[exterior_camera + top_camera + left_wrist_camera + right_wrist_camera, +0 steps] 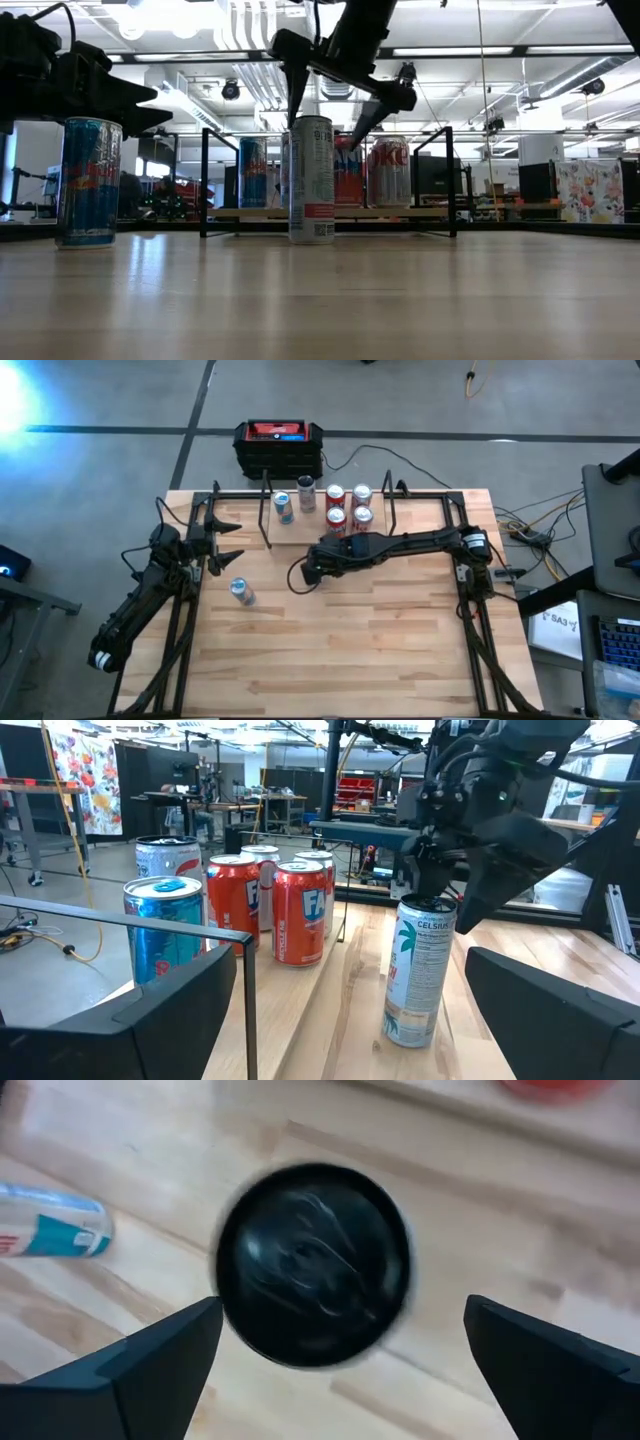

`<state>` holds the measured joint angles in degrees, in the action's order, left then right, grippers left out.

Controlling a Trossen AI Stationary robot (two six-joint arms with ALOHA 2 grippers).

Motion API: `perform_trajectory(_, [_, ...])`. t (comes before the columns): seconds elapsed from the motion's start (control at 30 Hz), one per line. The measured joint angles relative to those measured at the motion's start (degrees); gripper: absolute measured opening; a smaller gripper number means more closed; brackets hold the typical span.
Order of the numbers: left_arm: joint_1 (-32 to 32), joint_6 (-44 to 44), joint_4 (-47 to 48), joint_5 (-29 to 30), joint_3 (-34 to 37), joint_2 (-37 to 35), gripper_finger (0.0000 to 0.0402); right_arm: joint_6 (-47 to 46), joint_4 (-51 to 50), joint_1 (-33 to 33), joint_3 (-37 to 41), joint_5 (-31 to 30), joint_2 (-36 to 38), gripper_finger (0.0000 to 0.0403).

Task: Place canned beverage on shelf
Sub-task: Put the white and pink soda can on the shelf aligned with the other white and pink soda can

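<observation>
A tall white Celsius can [415, 970] stands upright on its base on the tabletop, just in front of the shelf [310, 522]. It also shows in the low view [312, 185]. My right gripper [330, 128] is open above it, pointing down. Its fingers stand on either side of the can's dark top [312, 1265], apart from it. The shelf plank holds several upright cans: red ones [337, 518], a blue one [283, 507] and a silver one [306, 490]. My left gripper [232, 541] is open and empty at the table's left, beside the shelf's left end.
A blue and silver can [240, 592] stands on the tabletop left of the Celsius can, near my left gripper; it also shows in the low view [88, 182]. A black-and-red box [279, 445] sits beyond the far edge. Bare wood [340, 650] fills the near half.
</observation>
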<state>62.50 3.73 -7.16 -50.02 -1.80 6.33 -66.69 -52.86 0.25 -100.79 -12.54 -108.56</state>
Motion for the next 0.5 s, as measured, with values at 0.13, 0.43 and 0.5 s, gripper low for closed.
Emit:
perform_trajectory(0.13, [0.02, 0.0, -0.01, 0.0, 0.0, 0.0, 0.038, -4.14, -2.42, -0.32, -0.2, 6.18, 0.78, 0.04])
perform_trajectory(0.43, [0.01, 0.0, -0.01, 0.0, -0.01, 0.0, 0.038, -1.15, -14.26, -1.64, -11.99, 13.35, 0.64, 0.04])
perform_trajectory(0.5, [0.02, 0.0, -0.02, 0.0, 0.0, 0.0, 0.038, 0.32, -14.28, -1.51, -13.31, 13.6, 0.64, 0.04])
